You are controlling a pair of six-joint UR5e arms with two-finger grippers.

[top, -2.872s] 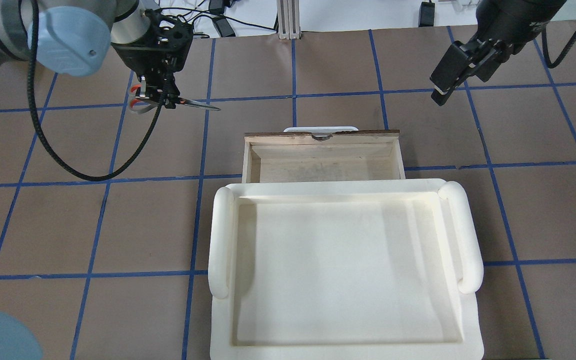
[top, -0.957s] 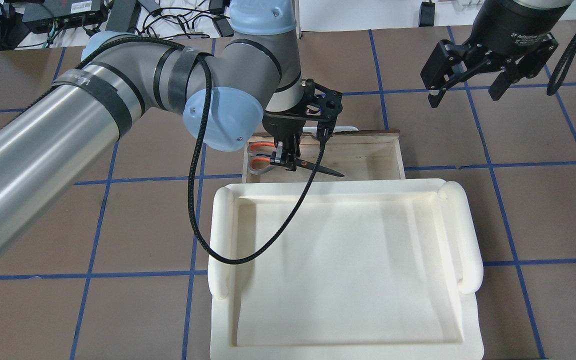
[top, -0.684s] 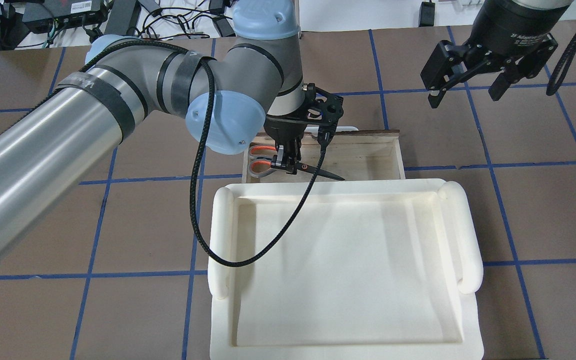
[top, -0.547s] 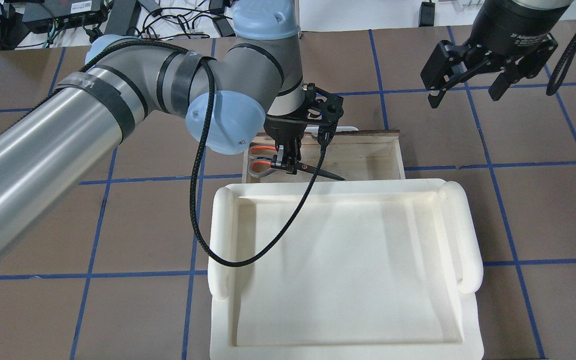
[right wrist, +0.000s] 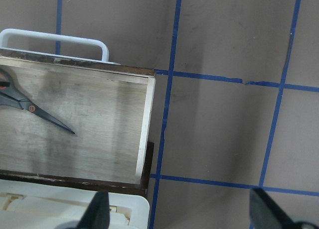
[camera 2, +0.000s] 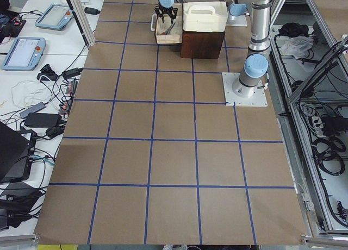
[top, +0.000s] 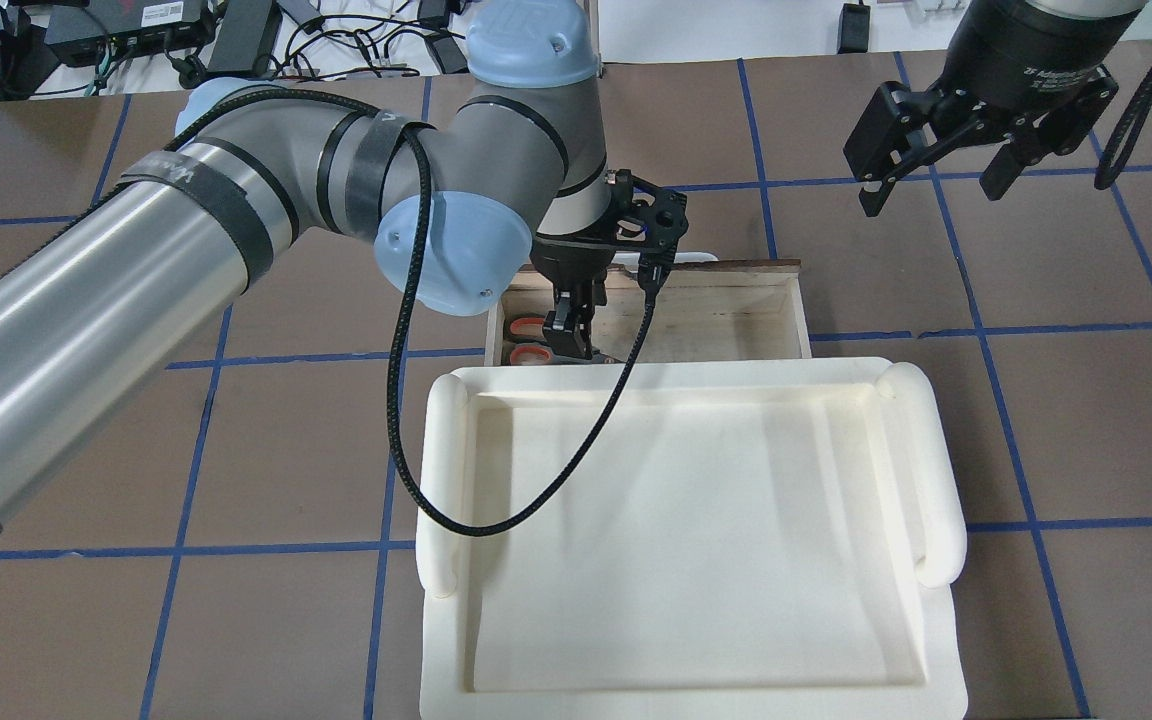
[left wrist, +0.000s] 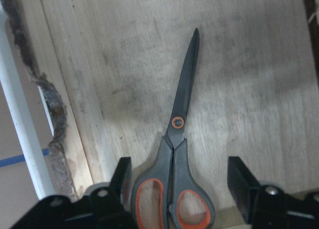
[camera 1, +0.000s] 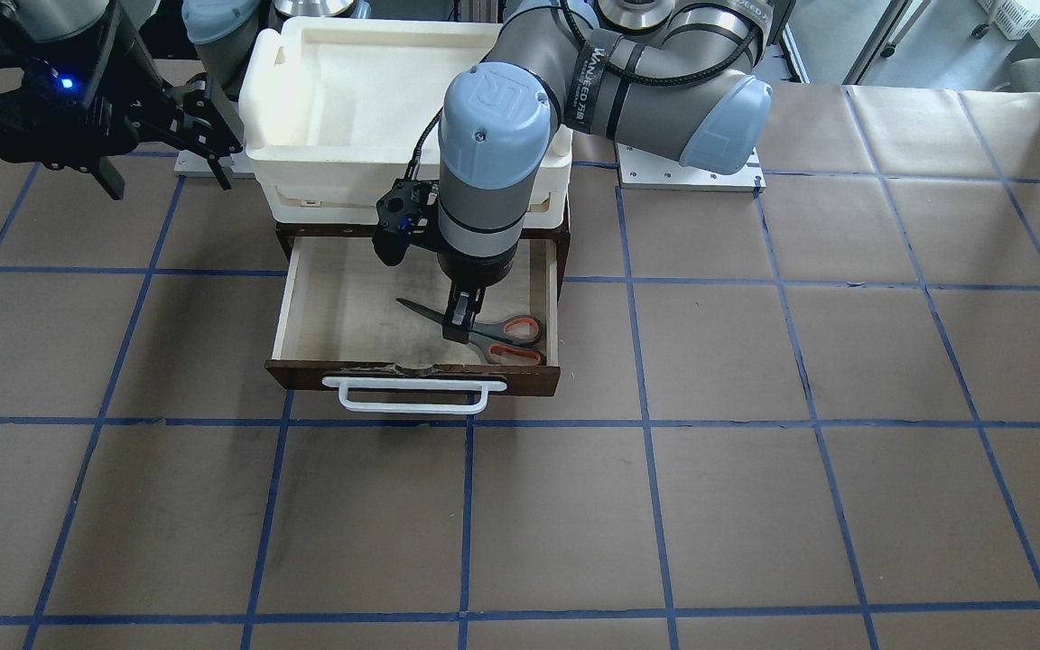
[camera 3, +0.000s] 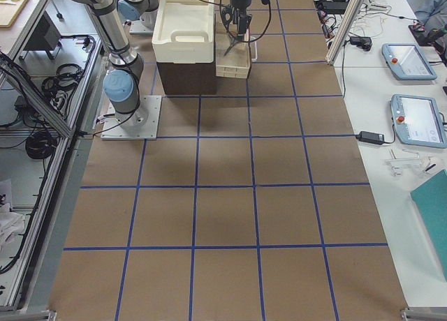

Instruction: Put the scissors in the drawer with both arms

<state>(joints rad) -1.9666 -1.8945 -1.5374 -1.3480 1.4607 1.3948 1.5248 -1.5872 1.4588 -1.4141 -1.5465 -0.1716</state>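
The scissors [left wrist: 174,139] lie flat on the open drawer's [camera 1: 348,307] pale floor near its front panel, with the loops cut off in the wrist view. The left gripper [left wrist: 180,169] straddles the handles, fingers spread and gripping nothing. The right gripper [top: 934,185], also spread and empty, hangs well aside. Seen from overhead, the white tray [top: 456,450] hides the blades.

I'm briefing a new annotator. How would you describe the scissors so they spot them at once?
Under the white tray a dark-fronted wooden drawer stands pulled open. On its pale floor, handles near the front, lie the scissors, the only loose thing inside: slim dark blades, grey handles lined orange.
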